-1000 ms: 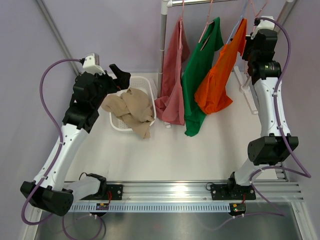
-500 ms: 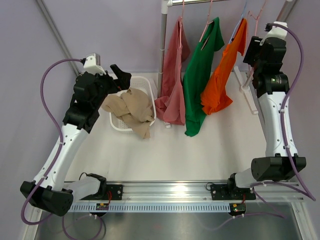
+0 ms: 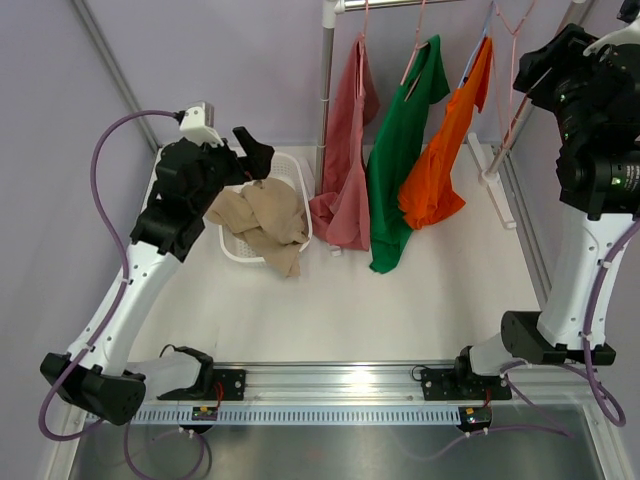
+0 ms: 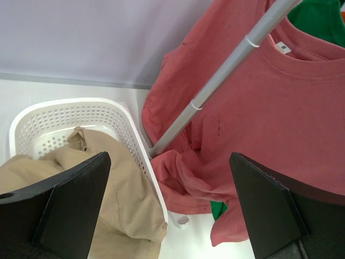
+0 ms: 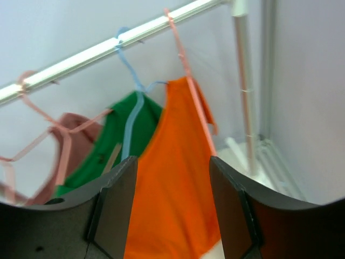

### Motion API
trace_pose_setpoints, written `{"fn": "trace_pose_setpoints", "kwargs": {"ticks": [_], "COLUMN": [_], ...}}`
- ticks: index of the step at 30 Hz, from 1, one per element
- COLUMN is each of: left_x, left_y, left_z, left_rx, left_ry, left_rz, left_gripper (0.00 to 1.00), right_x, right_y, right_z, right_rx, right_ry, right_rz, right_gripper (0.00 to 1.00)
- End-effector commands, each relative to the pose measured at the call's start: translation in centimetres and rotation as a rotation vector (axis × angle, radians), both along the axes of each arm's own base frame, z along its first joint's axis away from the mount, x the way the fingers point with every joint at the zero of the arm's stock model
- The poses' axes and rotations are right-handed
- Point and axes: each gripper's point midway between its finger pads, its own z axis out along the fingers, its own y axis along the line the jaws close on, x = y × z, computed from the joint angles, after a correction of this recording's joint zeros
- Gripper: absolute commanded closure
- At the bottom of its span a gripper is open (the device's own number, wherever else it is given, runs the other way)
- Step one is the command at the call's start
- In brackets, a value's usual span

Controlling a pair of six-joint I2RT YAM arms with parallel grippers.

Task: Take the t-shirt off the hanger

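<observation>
Three t-shirts hang from the rail: a pink one, a green one and an orange one. A pink hanger runs down the right edge of the orange t-shirt, and a blue hanger sits just left of it. My right gripper is high at the right, open, facing the orange t-shirt and holding nothing; the right wrist view shows the cloth behind its fingertips' gap. My left gripper hangs open and empty above the basket's far rim.
A white basket holds a beige garment that spills over its front edge. The rack's upright pole stands between basket and pink t-shirt. The rack's right post and base bar lie near my right arm.
My right gripper has opened and its arm has drawn back up and to the right, away from the orange t-shirt's top. The left arm has shifted slightly right.
</observation>
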Motion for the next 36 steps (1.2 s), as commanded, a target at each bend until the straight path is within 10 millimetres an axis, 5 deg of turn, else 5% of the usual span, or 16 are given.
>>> {"fn": "trace_pose_setpoints", "kwargs": {"ticks": [1,2,11,17,25,36], "left_x": [-0.3,-0.4,-3.5,-6.3,-8.7,-8.5], "left_y": [-2.4,-2.9,-9.4,-13.4,-18.0,-19.3], "left_z": [3.0,3.3,8.5,10.4,9.5,8.6], "left_rx": [0.036,0.053,0.14,0.199,0.244,0.29], "left_ry": [-0.069,-0.077,-0.25,-0.353,-0.379,-0.386], "left_rz": [-0.082,-0.097,-0.327,-0.488,-0.629,-0.659], "left_gripper": [0.01,0.01,0.01,0.01,0.01,0.01], "right_x": [2.1,1.9,5.4,7.3,10.3,13.2], "right_y": [4.3,4.8,7.4,8.0,7.7,8.2], "right_z": [-4.4,-3.4,-5.5,-6.1,-8.0,-7.4], "right_rx": [0.144,0.155,0.281,0.309,0.307,0.296], "right_ry": [0.19,0.165,0.23,0.229,0.241,0.16], "right_rz": [0.204,0.23,0.346,0.373,0.355,0.364], "right_gripper": [0.38,0.38,0.42,0.42,0.43,0.44]}}
